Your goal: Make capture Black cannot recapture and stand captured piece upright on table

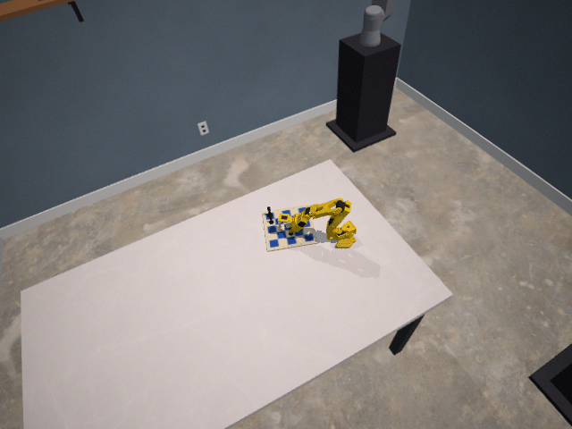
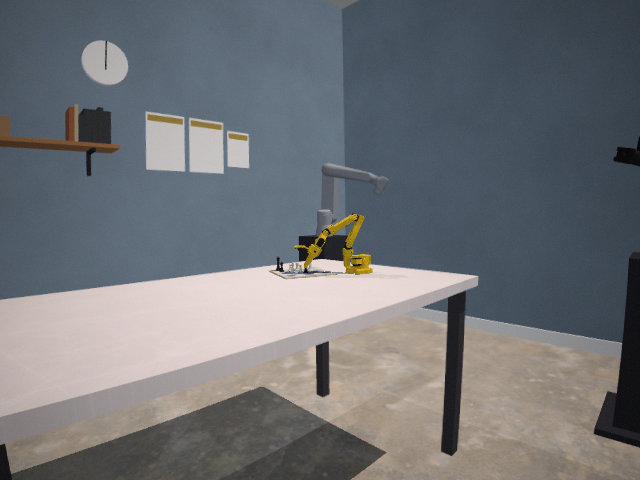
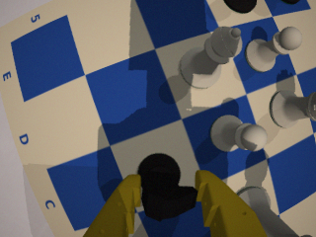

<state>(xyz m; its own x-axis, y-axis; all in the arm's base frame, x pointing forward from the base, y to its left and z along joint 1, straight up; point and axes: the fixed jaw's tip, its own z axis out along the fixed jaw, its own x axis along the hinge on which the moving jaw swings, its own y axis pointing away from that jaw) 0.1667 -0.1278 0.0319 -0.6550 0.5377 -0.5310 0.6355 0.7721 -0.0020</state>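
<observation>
My gripper [image 1: 290, 234] [image 2: 306, 270] [image 3: 167, 176] is open and low over the board [image 1: 268, 248] [image 3: 59, 123]. A black piece [image 3: 159, 168], knight-like in outline, stands between the fingertips in the wrist view, with no visible gap to either finger. Its base is on light square C4. A white bishop [image 3: 197, 71] stands on D3, a white pawn [image 3: 224, 132] on C3, another white pawn [image 3: 259, 55] on D2 and a white rook [image 3: 286, 109] on C2. Another white piece [image 3: 254, 195] is partly hidden behind the right finger.
A tall black piece [image 1: 269, 211] [image 2: 278, 262] and a shorter black piece [image 1: 271, 222] [image 2: 281, 267] stand at the board's far-left side. The white table [image 1: 161, 299] [image 2: 180, 320] carries the board and the arm's base. White pieces stand close to the right finger.
</observation>
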